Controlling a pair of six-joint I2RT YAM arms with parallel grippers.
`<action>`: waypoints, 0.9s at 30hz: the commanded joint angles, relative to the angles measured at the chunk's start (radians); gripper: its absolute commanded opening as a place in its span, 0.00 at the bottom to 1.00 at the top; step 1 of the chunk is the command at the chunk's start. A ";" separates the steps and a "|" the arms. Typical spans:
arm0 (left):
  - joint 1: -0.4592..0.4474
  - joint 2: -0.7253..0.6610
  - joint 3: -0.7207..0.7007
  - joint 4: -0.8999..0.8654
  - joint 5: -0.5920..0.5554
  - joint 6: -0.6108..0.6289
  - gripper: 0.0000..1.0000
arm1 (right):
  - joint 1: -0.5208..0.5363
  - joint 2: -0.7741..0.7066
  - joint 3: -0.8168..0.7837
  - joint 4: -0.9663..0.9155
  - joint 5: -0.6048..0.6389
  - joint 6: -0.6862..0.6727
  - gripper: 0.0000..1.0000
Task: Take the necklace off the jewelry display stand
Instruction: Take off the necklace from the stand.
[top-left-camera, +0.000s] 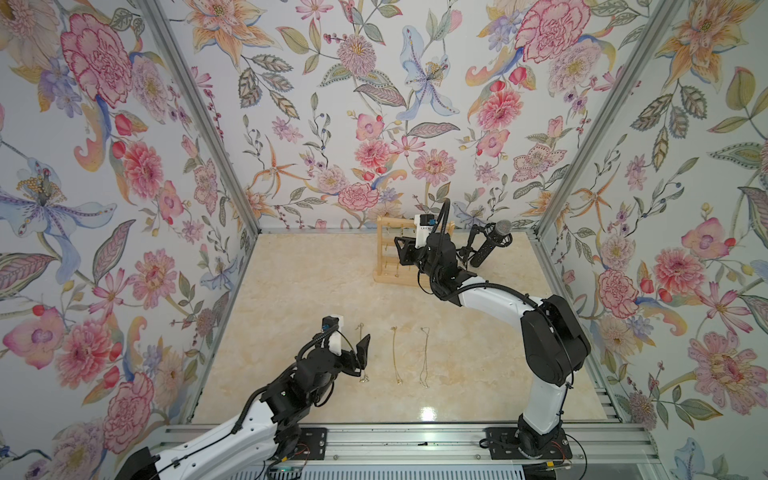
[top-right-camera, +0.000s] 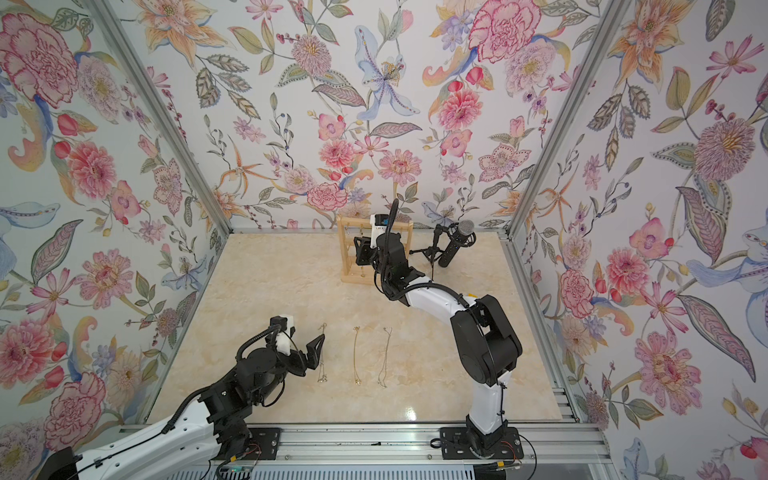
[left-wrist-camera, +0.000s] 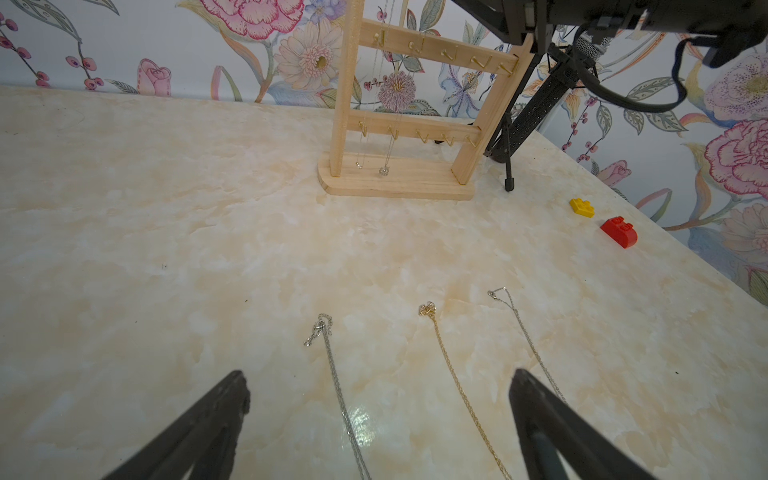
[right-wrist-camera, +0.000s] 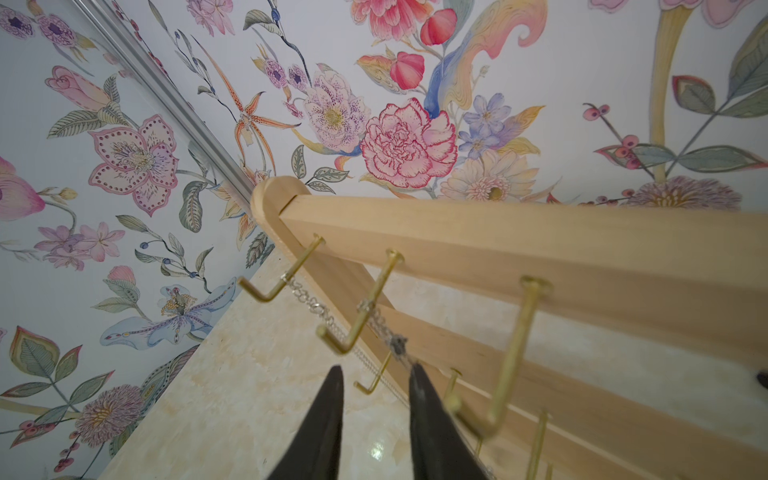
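I am holding the right gripper (right-wrist-camera: 376, 368), jaws parted and gripping nothing, beside the silver chain necklace (right-wrist-camera: 379, 318) on a brass hook (right-wrist-camera: 376, 286) of the light-wood jewelry display stand (right-wrist-camera: 498, 232) at the cream marbled tabletop's (top-left-camera: 311, 291) far edge, planning to pinch below the hook and lift over its tip.

jewelry display stand (left-wrist-camera: 415, 183): pale matt wood | hooks (right-wrist-camera: 514, 353): brassy metal | table (left-wrist-camera: 166, 249): glossy marbled | necklace (right-wrist-camera: 309, 302): fine metal chain

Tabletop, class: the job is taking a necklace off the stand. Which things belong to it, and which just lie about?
Job: jewelry display stand, hanging necklaces, right gripper.
Lying about: microphone, yellow brick, red brick, three necklaces flat on the table, open left gripper.
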 joint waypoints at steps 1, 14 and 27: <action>0.011 0.001 0.009 0.022 0.005 0.020 0.99 | 0.005 0.022 0.039 0.052 0.037 -0.011 0.28; 0.011 0.002 0.008 0.024 0.004 0.020 0.99 | 0.005 0.063 0.078 0.062 0.028 -0.010 0.23; 0.011 0.002 0.008 0.024 0.005 0.020 0.99 | 0.008 0.056 0.077 0.053 0.036 -0.013 0.12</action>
